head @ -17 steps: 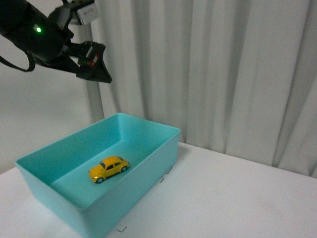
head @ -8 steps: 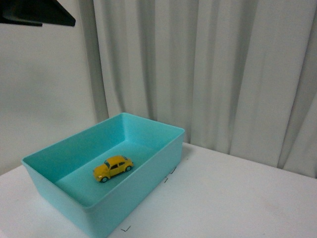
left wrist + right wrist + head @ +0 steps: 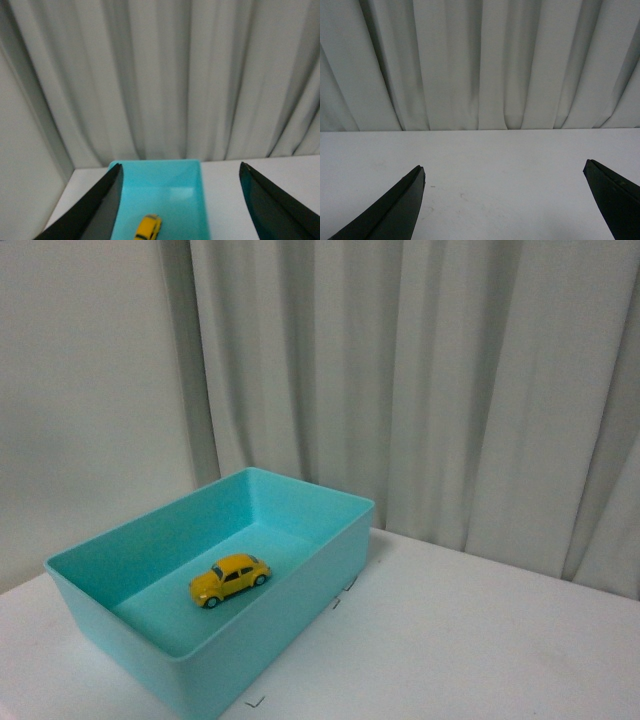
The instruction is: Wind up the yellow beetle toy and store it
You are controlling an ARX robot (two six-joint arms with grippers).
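The yellow beetle toy (image 3: 230,579) stands on its wheels on the floor of a turquoise bin (image 3: 300,502) on the white table. It also shows in the left wrist view (image 3: 148,227), low in the same bin (image 3: 172,172). My left gripper (image 3: 180,172) is open and empty, high above the bin and well clear of the toy. My right gripper (image 3: 504,170) is open and empty over bare white table. Neither arm shows in the front view.
The white table (image 3: 480,640) stretches to the right of the bin. Small black corner marks (image 3: 340,595) lie on the table beside the bin. Grey curtains (image 3: 420,380) hang behind the table, with a plain wall (image 3: 90,390) at the left.
My left arm, seen at the upper left one second ago, has risen and left the front view. The toy stays in the bin.
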